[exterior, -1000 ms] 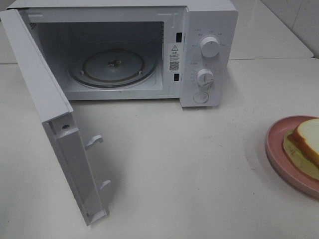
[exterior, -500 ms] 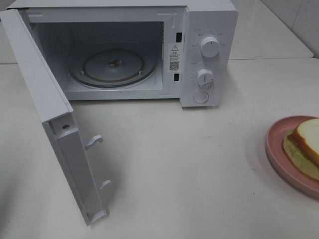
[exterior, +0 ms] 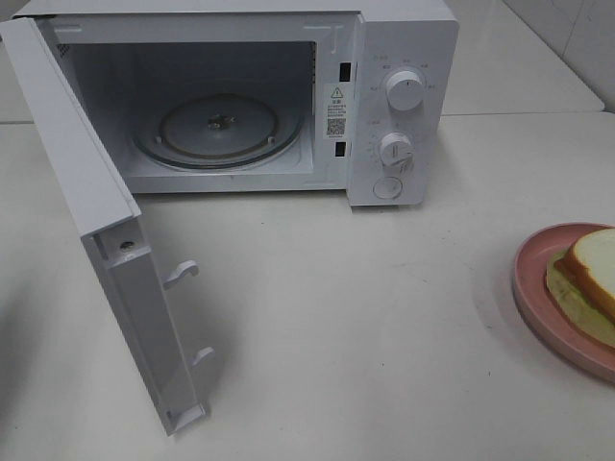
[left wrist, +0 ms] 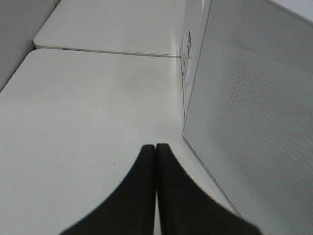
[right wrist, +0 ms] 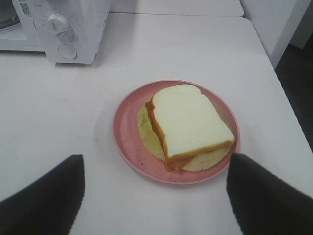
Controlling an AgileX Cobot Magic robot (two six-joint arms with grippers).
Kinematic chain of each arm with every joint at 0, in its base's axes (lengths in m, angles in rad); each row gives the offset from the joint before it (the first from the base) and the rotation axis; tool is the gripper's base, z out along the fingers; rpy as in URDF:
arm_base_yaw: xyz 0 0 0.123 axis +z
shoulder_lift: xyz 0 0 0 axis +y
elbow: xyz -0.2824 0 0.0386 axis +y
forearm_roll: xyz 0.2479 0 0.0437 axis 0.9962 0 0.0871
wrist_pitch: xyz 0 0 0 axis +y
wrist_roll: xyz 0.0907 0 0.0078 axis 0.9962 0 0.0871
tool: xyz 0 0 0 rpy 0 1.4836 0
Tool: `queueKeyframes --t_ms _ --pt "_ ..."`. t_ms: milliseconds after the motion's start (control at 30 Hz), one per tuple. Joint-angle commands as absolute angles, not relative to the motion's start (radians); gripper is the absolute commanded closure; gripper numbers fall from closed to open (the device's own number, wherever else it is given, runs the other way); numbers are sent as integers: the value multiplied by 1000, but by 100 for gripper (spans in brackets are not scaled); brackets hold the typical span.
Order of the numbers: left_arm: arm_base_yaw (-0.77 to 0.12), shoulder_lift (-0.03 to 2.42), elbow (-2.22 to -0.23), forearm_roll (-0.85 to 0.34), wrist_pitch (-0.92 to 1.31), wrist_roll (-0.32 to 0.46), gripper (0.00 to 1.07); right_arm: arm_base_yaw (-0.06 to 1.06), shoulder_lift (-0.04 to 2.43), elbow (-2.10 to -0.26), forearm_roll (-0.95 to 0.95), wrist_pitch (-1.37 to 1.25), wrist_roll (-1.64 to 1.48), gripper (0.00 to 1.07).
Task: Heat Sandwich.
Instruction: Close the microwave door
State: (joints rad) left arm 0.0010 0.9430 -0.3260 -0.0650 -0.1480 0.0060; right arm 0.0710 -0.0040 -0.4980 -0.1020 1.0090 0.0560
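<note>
Far left of the high view, the microwave door point(exterior: 115, 250) stands swung out, hinged at the left edge, and beside it the open cavity shows the glass turntable point(exterior: 219, 130) bare, nothing loaded yet. In the left wrist view the left gripper point(left wrist: 156, 147) has its jaws pressed together on nothing, tips meeting over bare tabletop point(left wrist: 88, 112), the door's dotted pane just beside them. Moving right past the two white knobs point(exterior: 404, 91), a wide stretch of tabletop lies open, and at the far right edge sits the pink plate point(exterior: 534, 288) with the sandwich point(exterior: 588, 274) on it, partly cut off by the frame. In the right wrist view the right gripper point(right wrist: 155, 196) has its jaws spread wide, one dark finger at each lower corner, and the sandwich point(right wrist: 190, 122) lies straight ahead between them, its long axis angled slightly across the gap. So the right arm is plainly the nearer one; my read is the plate rim facing those jaws is the natural thing to go for, then a carry leftward to the cavity.
</note>
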Motion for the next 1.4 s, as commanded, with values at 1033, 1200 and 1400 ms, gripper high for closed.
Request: queueKeyframes --t_ms 1033,1200,1400 --pt "-132 1595 -404 293 -917 -190 107 63 -31 -498 -102 993 52 32" --pt "-214 1641 -443 242 -917 -136 107 63 -31 -498 -102 993 52 32" --pt "-302 1681 -503 162 -914 -129 107 63 -31 -498 -102 993 52 32"
